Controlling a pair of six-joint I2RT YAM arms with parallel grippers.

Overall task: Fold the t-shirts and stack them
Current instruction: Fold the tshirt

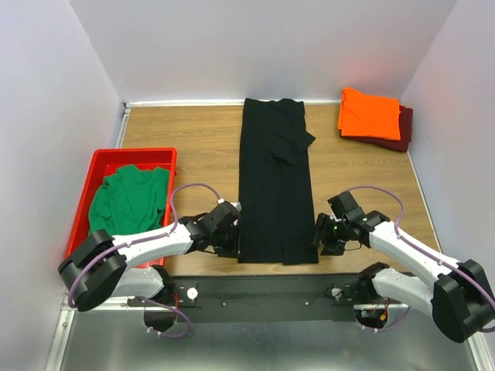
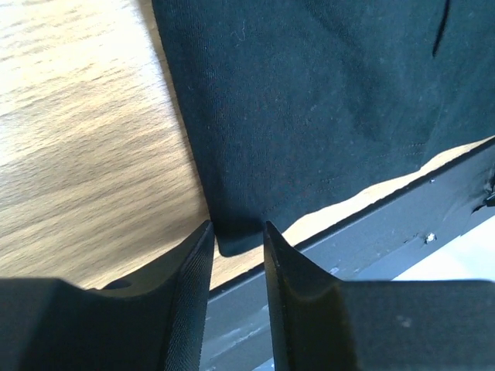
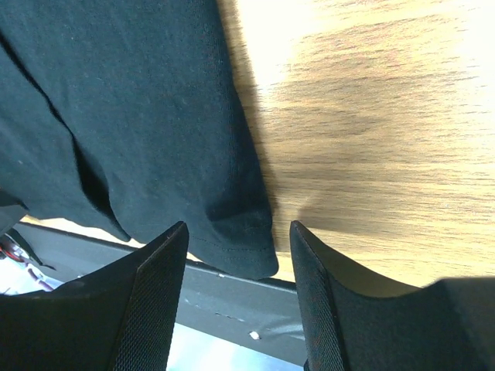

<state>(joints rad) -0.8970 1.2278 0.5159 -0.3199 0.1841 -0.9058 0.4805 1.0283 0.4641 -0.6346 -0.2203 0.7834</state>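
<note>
The left gripper (image 2: 236, 226) has its jaws a little apart, and the near left corner of the soft black cloth t-shirt (image 2: 309, 116) lies between the tips, not yet pinched. The right gripper (image 3: 238, 226) is spread wider around the near right corner. This shirt lies in the middle of the brown wooden table (image 1: 193, 139), already folded into a long narrow strip. I think the cross fold comes next.

The folded bright orange t-shirt (image 1: 369, 114) rests on the folded dark maroon t-shirt (image 1: 402, 133) at the far right corner, so two seem finished. The crumpled green t-shirt (image 1: 128, 199) waits in the rigid red plastic tray (image 1: 166, 157) on the left. Plain pale walls (image 1: 271, 46) close three sides.
</note>
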